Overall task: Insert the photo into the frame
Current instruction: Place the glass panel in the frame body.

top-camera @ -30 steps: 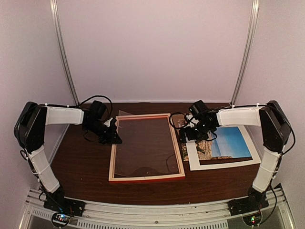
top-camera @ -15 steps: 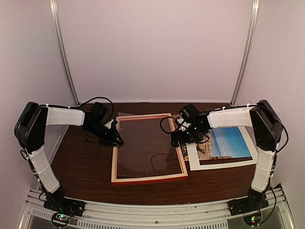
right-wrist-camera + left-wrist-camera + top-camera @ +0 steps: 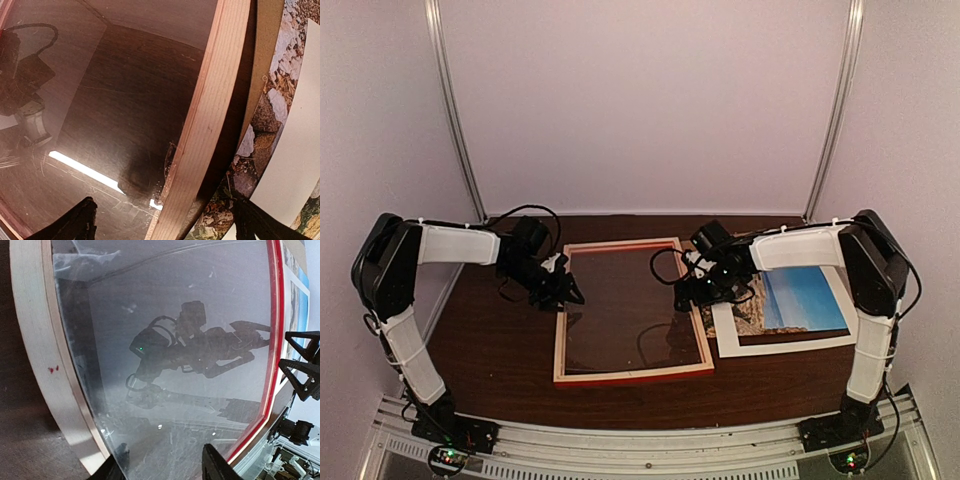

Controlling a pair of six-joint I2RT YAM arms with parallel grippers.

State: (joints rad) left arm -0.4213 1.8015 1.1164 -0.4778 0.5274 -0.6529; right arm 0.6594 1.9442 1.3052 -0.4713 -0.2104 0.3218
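Where the overhead camera looks down, the frame (image 3: 559,340) lies flat on the dark table (image 3: 490,345), pale wood up, with red along its near rail. Left gripper (image 3: 567,296) sits at the frame's left rail, right gripper (image 3: 683,298) at its right rail, both toward the far half. The photo (image 3: 806,297), blue with tan rock, lies just right of the frame and outside it, a white mat (image 3: 780,346) showing along its near edge. Left wrist view: fingers (image 3: 216,465) stand apart over the glass (image 3: 200,305), just inside the pale left rail (image 3: 35,365), nothing between them, so the jaws are open. An arm's reflection shows in the glass, and a strip of photo (image 3: 302,282) lies beyond the red opposite rail. Right wrist view: fingers (image 3: 75,222) are spread wide and straddle the frame's right rail (image 3: 210,110), with a gap on each side; jaws open. Right of that rail come a brown backing board (image 3: 267,50), then the photo's rocks (image 3: 272,120), then white mat (image 3: 305,150).
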